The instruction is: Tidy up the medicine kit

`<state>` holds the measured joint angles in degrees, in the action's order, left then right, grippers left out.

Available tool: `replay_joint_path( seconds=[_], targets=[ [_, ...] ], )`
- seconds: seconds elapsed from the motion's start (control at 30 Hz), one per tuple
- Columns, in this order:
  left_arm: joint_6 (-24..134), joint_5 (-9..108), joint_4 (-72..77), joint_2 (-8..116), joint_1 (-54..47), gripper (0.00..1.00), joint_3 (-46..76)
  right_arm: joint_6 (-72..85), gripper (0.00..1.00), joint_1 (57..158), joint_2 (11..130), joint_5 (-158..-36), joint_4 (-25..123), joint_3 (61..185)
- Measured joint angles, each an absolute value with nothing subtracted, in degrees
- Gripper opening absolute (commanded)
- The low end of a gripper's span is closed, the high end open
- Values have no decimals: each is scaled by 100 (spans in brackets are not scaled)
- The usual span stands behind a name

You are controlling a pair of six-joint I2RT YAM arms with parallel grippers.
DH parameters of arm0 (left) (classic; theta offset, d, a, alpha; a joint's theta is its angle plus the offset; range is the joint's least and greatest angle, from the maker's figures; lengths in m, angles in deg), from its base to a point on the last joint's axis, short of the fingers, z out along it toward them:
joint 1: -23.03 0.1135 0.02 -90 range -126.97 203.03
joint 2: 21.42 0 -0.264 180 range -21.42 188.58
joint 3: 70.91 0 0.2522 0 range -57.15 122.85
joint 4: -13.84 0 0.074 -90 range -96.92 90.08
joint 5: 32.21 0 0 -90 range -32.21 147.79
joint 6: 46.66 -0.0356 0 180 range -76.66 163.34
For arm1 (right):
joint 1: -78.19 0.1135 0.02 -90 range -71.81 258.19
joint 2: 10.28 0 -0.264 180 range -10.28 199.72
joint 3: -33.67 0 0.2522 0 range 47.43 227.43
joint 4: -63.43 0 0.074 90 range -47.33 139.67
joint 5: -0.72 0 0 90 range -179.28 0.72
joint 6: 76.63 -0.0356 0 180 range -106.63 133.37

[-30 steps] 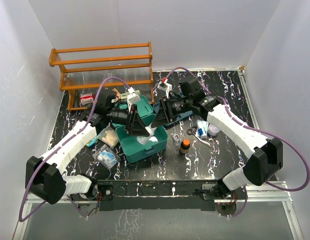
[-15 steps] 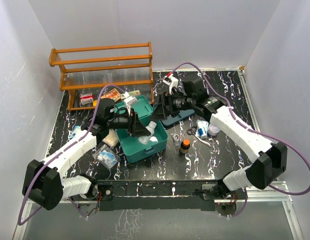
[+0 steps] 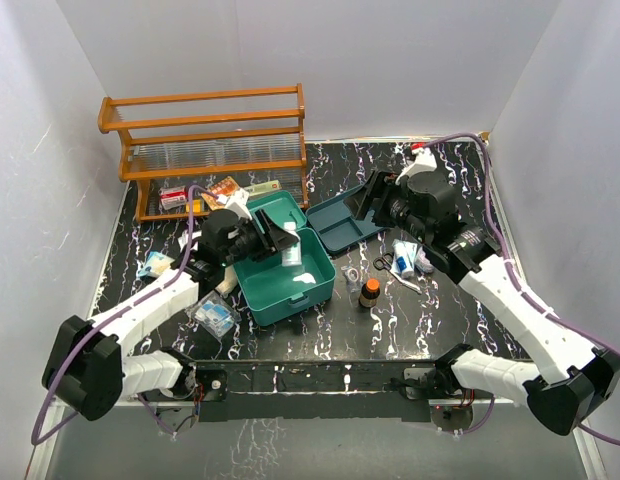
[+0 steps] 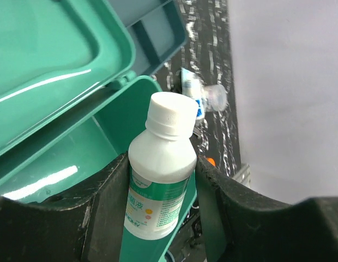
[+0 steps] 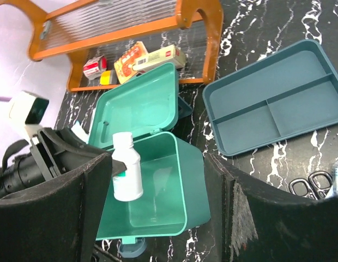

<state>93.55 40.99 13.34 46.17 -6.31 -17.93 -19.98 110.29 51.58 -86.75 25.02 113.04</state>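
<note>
The medicine kit [image 3: 273, 303] is sitting mid-table, its long side running roughly left to right, latch facing the arm bases and lid leaning back toward the rack [image 3: 205, 130]. Packets [image 3: 214, 313] are crowding its left edge and a tray [image 3: 340, 222] is lying just beside its far right corner. The left gripper [image 3: 280, 240] is pinching an upright bottle [image 4: 158, 174] over the kit's inside. The right gripper [image 3: 373, 197] is hovering over the tray, jaws spread.

A robot lab cell: white walls [image 3: 390, 60] enclose a black marbled table [image 3: 430, 312] bearing robot arms [image 3: 510, 298].

Left pincer [image 4: 161, 185] gripping, right pincer [image 5: 158, 185] agape
</note>
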Motion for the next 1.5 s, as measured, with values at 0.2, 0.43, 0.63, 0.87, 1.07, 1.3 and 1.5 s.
replay_joint_path(
  seconds=[0.2,0.43,0.63,0.87,1.07,1.3,1.5],
  targets=[
    [9939,5310,508,4831,-1134,24,-1668,-2197,66,11029,5294,-8435,2491,11122],
    [10686,6193,-179,4849,-1665,25,-1677,-2280,66,11029,5399,-8418,2424,11006],
    [11305,6425,27,5207,-1958,26,-1690,-2280,66,11029,5401,-8361,2426,10971],
    [11753,6659,171,6018,-2244,29,-1657,-2302,66,11029,5399,-8300,2421,10932],
    [11819,6672,280,6464,-2338,35,-1439,-2321,66,11029,5392,-8278,2391,10779],
    [11792,6617,337,6752,-2375,53,-1150,-2323,66,11029,5366,-8230,2371,10757],
    [11788,6591,302,6803,-2388,55,-1098,-2330,66,11029,5255,-8168,2328,10755]
  ],
)
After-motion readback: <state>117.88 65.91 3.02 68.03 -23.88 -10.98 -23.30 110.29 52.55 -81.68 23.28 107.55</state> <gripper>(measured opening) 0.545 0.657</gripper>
